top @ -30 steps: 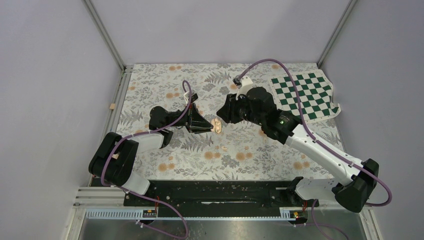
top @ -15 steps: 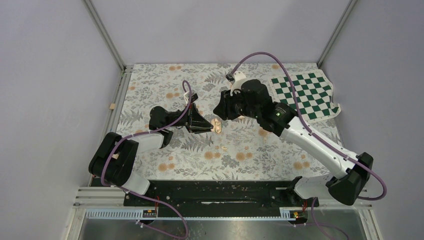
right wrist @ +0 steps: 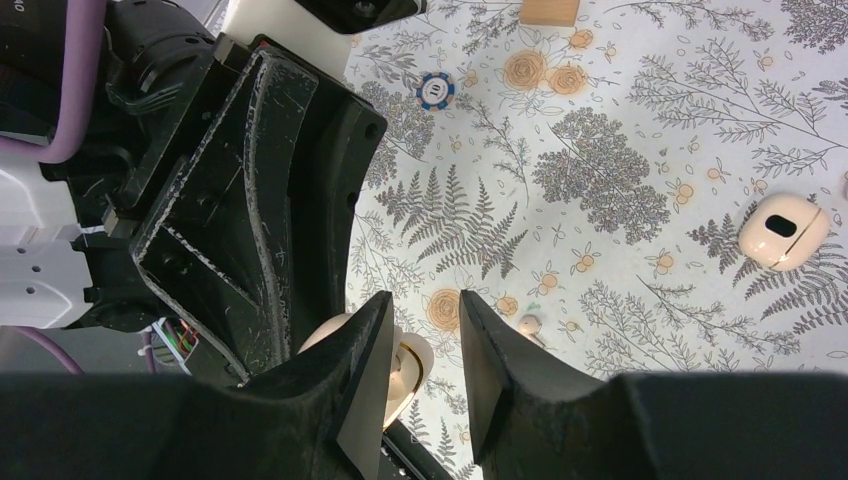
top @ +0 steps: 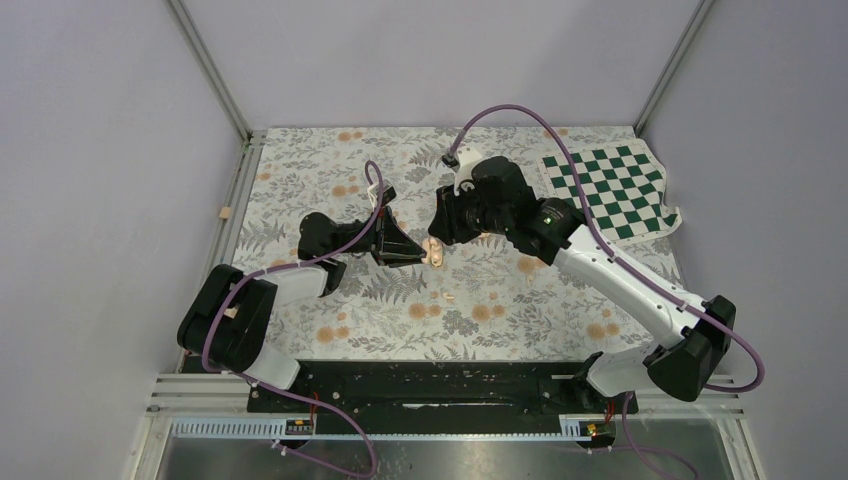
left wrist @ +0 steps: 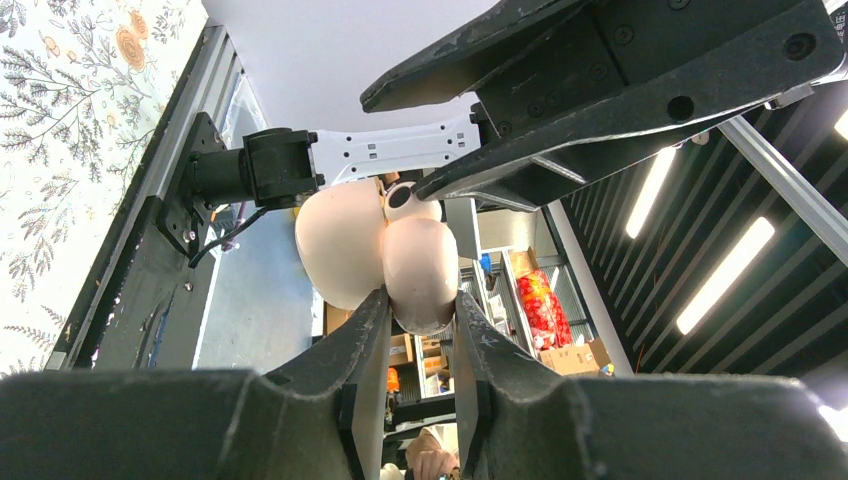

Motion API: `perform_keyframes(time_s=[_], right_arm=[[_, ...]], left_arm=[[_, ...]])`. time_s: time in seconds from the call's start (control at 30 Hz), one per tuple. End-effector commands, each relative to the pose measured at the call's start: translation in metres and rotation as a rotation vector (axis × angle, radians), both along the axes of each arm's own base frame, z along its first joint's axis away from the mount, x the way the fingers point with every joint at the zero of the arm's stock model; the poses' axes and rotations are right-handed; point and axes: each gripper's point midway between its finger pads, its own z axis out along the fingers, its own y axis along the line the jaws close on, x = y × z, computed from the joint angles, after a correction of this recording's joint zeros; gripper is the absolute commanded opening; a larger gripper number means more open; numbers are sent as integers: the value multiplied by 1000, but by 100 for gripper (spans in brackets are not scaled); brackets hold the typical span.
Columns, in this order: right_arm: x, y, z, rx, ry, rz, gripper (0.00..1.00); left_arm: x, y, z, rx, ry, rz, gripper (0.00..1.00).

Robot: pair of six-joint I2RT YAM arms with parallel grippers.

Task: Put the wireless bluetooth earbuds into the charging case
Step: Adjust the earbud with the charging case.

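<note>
My left gripper (top: 424,251) (left wrist: 419,296) is shut on the pale peach charging case (top: 433,249) (left wrist: 345,245), held off the floral mat with its lid hinged open. A small pale piece with a dark hole (left wrist: 402,198) shows at the top of the case. My right gripper (top: 438,230) (right wrist: 421,305) hovers close beside the case (right wrist: 410,368), its jaws parted with only mat showing between them. One tiny cream earbud (right wrist: 528,323) (top: 449,296) lies on the mat just nearer than the case.
A rounded peach object with a dark slot (right wrist: 783,229) lies on the mat. A blue poker chip (right wrist: 435,90) and a tan block (right wrist: 548,10) sit further off. A green checkered cloth (top: 612,188) covers the far right corner.
The right arm has turned its gripper a little, close beside the held case. The left arm and case have stayed still.
</note>
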Motion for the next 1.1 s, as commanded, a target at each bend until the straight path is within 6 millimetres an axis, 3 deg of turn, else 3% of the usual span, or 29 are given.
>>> perform_keyframes(time_s=[0.0,0.67,1.07], right_arm=[[-3,-2,15,5,-28,27,38],[-11,-13,8,-20,-14,21,36],[-10,-10,36,52,-56,-7,43]], left_arm=[[-8,4,10,-31,-92,-1,0],[-6,4,11,-32,-93,-2,0],[-7,4,11,-32,-95,-3,0]])
